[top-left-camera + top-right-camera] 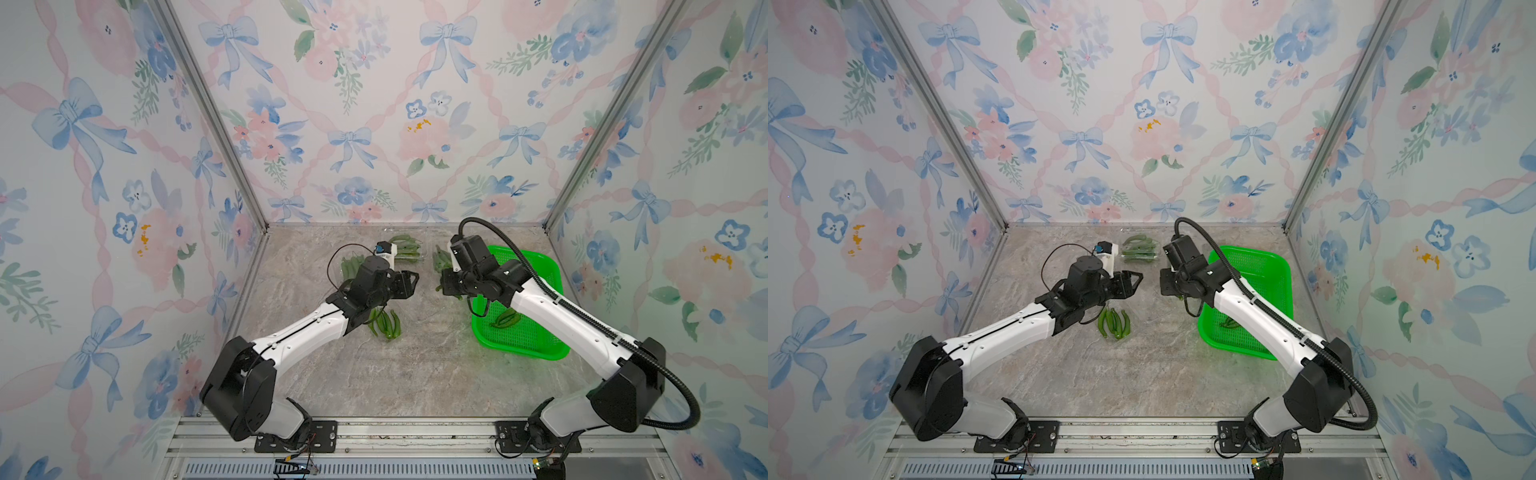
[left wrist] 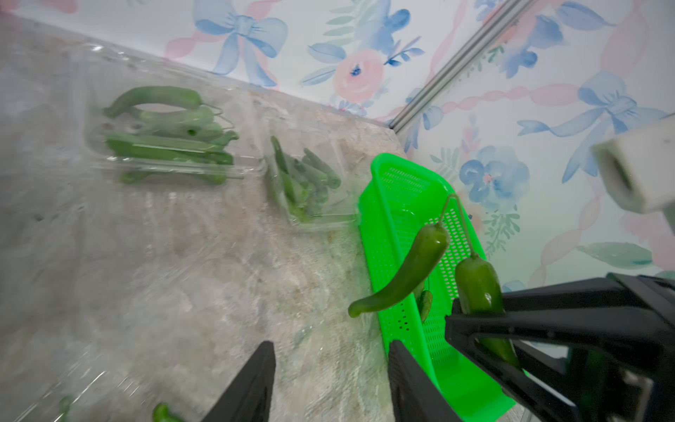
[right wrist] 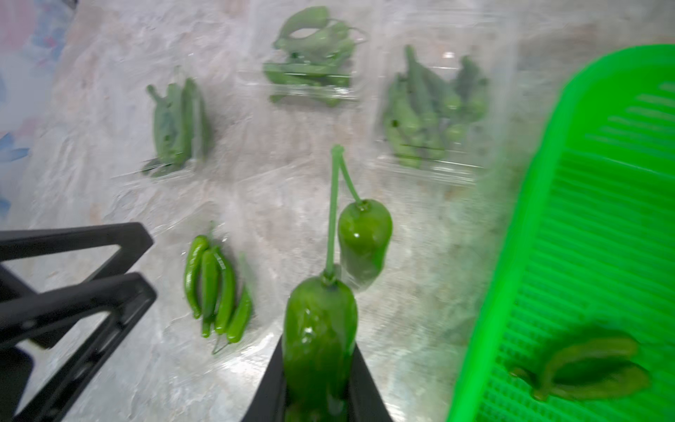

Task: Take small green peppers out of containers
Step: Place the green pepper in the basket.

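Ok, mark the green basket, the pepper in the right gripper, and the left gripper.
green basket (image 1: pixel 1271 274), in a top view, bare mesh floor.
held pepper (image 3: pixel 319 329), right wrist view, middle of its glossy body.
left gripper (image 2: pixel 331 345), left wrist view, midway between its open fingertips.
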Motion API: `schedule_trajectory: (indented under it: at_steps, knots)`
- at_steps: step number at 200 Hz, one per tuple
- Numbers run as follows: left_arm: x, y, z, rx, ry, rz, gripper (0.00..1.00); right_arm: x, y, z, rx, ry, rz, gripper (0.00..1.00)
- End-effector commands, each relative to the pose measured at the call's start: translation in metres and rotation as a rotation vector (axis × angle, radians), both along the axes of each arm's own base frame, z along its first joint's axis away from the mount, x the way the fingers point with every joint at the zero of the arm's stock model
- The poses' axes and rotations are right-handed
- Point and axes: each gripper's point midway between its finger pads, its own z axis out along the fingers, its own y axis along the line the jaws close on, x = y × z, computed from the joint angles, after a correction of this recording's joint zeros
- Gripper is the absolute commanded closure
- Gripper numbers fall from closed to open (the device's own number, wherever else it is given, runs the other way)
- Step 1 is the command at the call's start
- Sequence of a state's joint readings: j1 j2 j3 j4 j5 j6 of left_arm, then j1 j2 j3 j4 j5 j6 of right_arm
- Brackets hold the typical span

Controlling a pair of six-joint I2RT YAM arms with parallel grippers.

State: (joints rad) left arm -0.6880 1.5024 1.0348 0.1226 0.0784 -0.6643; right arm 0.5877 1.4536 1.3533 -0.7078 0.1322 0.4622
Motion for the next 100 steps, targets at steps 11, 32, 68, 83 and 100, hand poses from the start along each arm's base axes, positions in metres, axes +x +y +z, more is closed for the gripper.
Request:
schedule_trajectory:
  at_steps: [11, 32, 68, 83, 100]
  knots:
    - [0.002, -0.054, -0.014, 0.055, -0.019, -0.102, 0.49, -0.008, -0.071, -0.003, -0.058, 0.012, -0.135, 0.85]
    - [-0.002, -0.086, -0.021, 0.056, -0.010, -0.165, 0.49, -0.009, -0.112, -0.014, -0.063, 0.040, -0.232, 0.85]
    - [-0.008, -0.115, -0.027, 0.060, -0.014, -0.225, 0.50, -0.002, -0.145, -0.053, -0.082, 0.109, -0.320, 0.84]
    - [-0.011, -0.121, -0.030, 0.059, -0.009, -0.243, 0.50, 0.006, -0.154, -0.073, -0.091, 0.145, -0.350, 0.84]
    - [-0.013, -0.123, -0.034, 0.065, -0.004, -0.250, 0.50, 0.018, -0.160, -0.093, -0.093, 0.182, -0.373, 0.85]
